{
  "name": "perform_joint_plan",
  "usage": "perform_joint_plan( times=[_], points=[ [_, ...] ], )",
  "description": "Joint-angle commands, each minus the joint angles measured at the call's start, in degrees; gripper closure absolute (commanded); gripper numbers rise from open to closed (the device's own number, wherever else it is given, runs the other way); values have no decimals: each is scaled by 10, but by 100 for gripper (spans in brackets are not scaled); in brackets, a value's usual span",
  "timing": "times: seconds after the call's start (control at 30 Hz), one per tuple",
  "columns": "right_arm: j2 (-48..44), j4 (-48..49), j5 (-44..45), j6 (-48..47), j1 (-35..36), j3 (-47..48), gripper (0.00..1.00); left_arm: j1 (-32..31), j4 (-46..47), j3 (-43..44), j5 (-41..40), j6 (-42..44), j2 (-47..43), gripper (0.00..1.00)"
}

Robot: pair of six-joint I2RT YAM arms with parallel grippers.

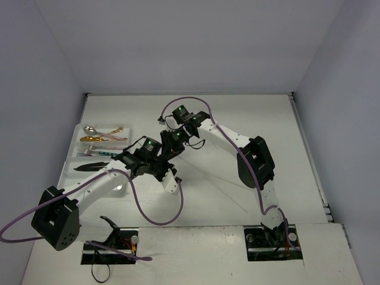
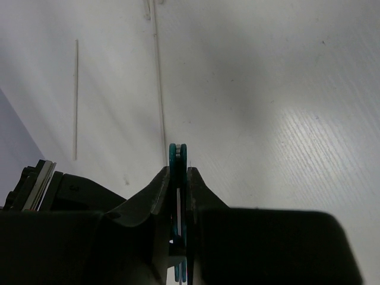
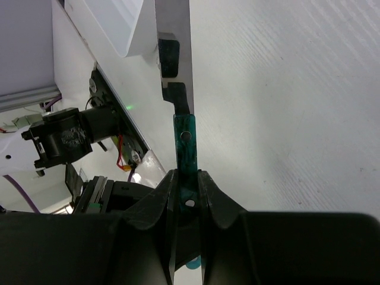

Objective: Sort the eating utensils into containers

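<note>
A knife with a green riveted handle (image 3: 185,148) and a silver blade (image 3: 175,35) is clamped by its handle in my right gripper (image 3: 187,178). My left gripper (image 2: 177,172) is shut on a green handle (image 2: 177,155) seen edge-on, its tip poking past the fingertips. Over the middle of the table the left gripper (image 1: 159,166) and right gripper (image 1: 176,141) meet, so this looks like the same knife. The white tray (image 1: 74,160) at the left holds a pink-handled spoon (image 1: 95,132), a gold spoon (image 1: 98,139), a fork (image 1: 89,152) and a black knife (image 1: 92,167).
Two thin pale sticks (image 2: 75,98) (image 2: 159,89) lie on the table below the left gripper. A corner of the tray (image 3: 113,24) shows in the right wrist view. Purple cables loop around both arms. White walls enclose the table.
</note>
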Motion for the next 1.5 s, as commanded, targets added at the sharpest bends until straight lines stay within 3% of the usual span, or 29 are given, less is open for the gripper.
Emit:
perform_joint_plan(
  times=[0.0, 0.1, 0.13, 0.23, 0.47, 0.57, 0.77, 0.97, 1.3, 1.47],
  points=[
    [-24, -4, -55, 1, 8, 27, 89, -2, 38, -6, -20, -3, -21, 100],
    [-27, -4, -53, 0, 8, 25, 60, -11, 35, -11, -39, -18, -42, 100],
    [-28, -4, -49, 0, 7, 25, 46, -13, 33, -11, -45, -22, -48, 100],
    [-33, -4, -40, 0, 0, 20, 31, -19, -6, 2, -63, -37, -72, 100],
    [-73, -4, 91, 5, -45, 3, 27, -17, -135, 76, -119, -122, -105, 100],
    [-88, -4, 140, 7, -69, -7, 27, -8, -190, 151, -138, -210, -84, 100],
    [-108, -6, 175, -11, -105, -33, 28, 107, -366, 277, -53, -261, 6, 100],
    [-104, -9, 169, -16, -107, -38, 30, 197, -485, 339, -30, -193, 90, 100],
    [-105, -10, 179, -20, -108, -56, 31, 325, -488, 275, -86, -5, 126, 100],
    [-104, -11, 185, -21, -108, -61, 31, 363, -472, 289, -103, 44, 167, 100]
  ],
)
